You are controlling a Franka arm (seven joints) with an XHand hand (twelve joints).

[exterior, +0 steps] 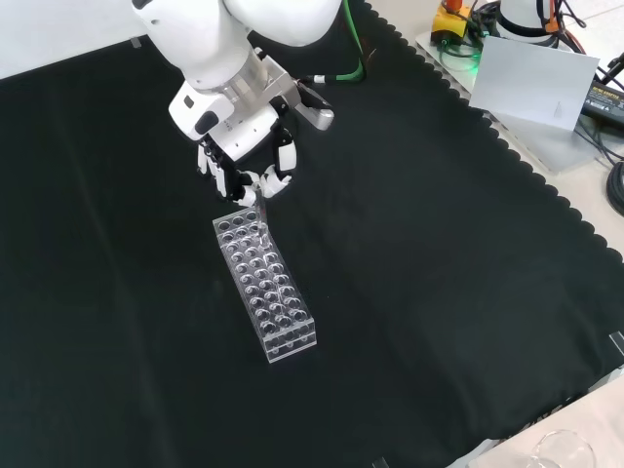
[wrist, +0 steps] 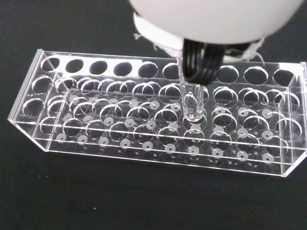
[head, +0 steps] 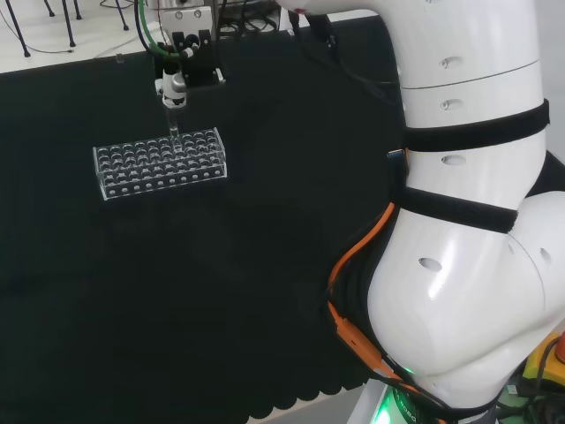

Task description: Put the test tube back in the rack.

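- Hand (exterior: pixel 255 174) curled round the test tube (wrist: pixel 193 103), upright over the rack's (exterior: pixel 265 289) far end in the front view.
- Tube tip just entering a hole.
- Left: lowering fully, releasing.

The bench is seen in the head view from behind and above the arm's base, over the white arm links (head: pixel 468 221) at 3 o'clock, with the clear test tube rack (head: pixel 160 162) far off toward 10 o'clock. In the front view the black cloth (exterior: pixel 439 244) is looked down on from the opposite side, at middle distance, the rack (exterior: pixel 265 288) lying near centre. In the wrist view the rack (wrist: pixel 158 124) is seen very close, past the hand (wrist: pixel 211 19) at 12 o'clock. The rack is shared by all three views.
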